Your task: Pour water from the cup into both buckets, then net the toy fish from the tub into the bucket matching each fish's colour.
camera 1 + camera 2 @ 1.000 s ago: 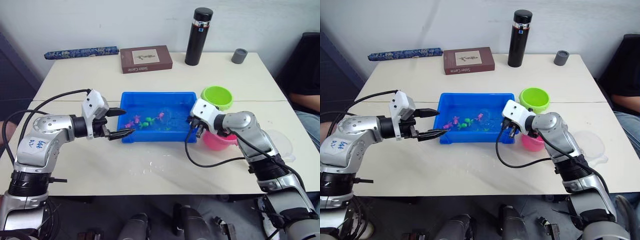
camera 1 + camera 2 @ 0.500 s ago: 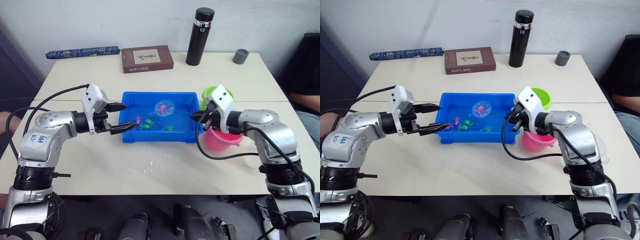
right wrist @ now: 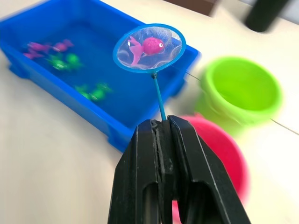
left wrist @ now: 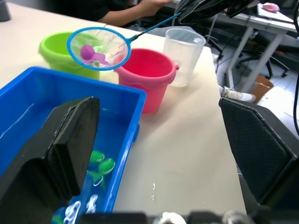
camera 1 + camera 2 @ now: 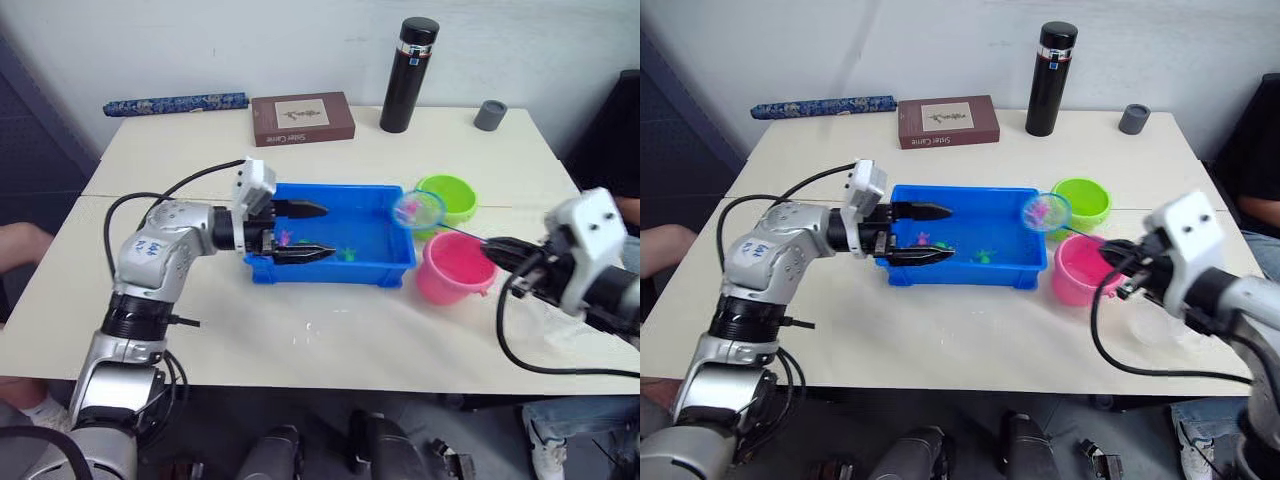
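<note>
The blue tub (image 5: 330,189) holds water and several green and pink toy fish (image 5: 348,254). My left gripper (image 5: 312,232) is open over the tub's left end. My right gripper (image 3: 161,122) is shut on the thin handle of the net (image 5: 418,208). The net hangs in the air by the tub's far right corner with one pink fish (image 3: 150,46) in it. Just right of the tub stand the green bucket (image 5: 448,197) and, nearer me, the pink bucket (image 5: 455,270). The clear cup (image 4: 183,56) stands right of the pink bucket, at the table's right side.
Along the back of the table are a black flask (image 5: 408,75), a brown book (image 5: 303,117), a grey cap (image 5: 490,114) and a rolled blue item (image 5: 175,102). Water drops (image 5: 320,325) lie in front of the tub. A person's hand (image 5: 20,240) shows at the left edge.
My right arm has drawn back to the right, carrying the net with the pink fish from over the tub's middle to its right corner. My left gripper has moved right, over the tub.
</note>
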`<action>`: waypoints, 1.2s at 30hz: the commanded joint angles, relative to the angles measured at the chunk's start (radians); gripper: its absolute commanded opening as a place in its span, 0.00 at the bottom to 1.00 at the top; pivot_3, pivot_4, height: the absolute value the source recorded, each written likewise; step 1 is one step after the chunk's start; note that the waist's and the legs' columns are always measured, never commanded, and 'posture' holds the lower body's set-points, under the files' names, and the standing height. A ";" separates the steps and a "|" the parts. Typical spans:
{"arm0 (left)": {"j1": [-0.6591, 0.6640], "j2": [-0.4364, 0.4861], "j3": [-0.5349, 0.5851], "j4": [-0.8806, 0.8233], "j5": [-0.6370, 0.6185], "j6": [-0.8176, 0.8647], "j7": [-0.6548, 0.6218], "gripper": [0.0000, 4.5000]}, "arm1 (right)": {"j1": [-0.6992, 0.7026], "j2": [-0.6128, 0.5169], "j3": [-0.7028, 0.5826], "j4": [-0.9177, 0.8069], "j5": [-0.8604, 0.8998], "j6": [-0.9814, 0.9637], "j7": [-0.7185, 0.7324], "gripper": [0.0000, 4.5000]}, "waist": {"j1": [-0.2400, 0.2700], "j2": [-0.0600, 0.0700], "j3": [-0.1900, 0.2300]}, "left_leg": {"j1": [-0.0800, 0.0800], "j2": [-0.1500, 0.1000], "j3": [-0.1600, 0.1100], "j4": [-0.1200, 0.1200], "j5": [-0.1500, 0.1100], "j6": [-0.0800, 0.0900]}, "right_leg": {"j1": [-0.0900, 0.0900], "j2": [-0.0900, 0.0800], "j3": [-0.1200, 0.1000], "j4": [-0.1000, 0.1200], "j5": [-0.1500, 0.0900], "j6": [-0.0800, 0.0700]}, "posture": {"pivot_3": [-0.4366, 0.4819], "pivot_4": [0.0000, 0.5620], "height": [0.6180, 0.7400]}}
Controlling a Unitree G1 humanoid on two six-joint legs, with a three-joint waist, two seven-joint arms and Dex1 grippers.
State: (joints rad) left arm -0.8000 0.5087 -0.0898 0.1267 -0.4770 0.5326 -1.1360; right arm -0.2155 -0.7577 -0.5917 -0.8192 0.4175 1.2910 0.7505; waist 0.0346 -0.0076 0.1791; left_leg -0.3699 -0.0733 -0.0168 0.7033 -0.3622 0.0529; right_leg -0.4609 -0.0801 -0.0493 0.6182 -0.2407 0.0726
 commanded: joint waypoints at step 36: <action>-0.126 -0.074 -0.008 0.246 0.103 -0.205 -0.086 0.98 | 0.507 -0.351 -0.114 0.333 -0.830 -1.572 0.033 0.00 | -0.008 0.000 0.000 | 0.002 -0.001 0.002 0.000 0.003 0.000 | 0.001 0.001 0.003 0.002 0.000 0.001 | 0.48 0.27 1.00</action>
State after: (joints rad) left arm -0.8962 0.4328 -0.1194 0.3729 -0.3785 0.3448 -1.2235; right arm 0.2962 -1.0951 -0.6753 -0.4835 -0.4187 -0.2647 0.7815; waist 0.0264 -0.0076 0.1789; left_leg -0.3673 -0.0740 -0.0146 0.7037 -0.3596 0.0530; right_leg -0.4596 -0.0794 -0.0467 0.6200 -0.2402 0.0734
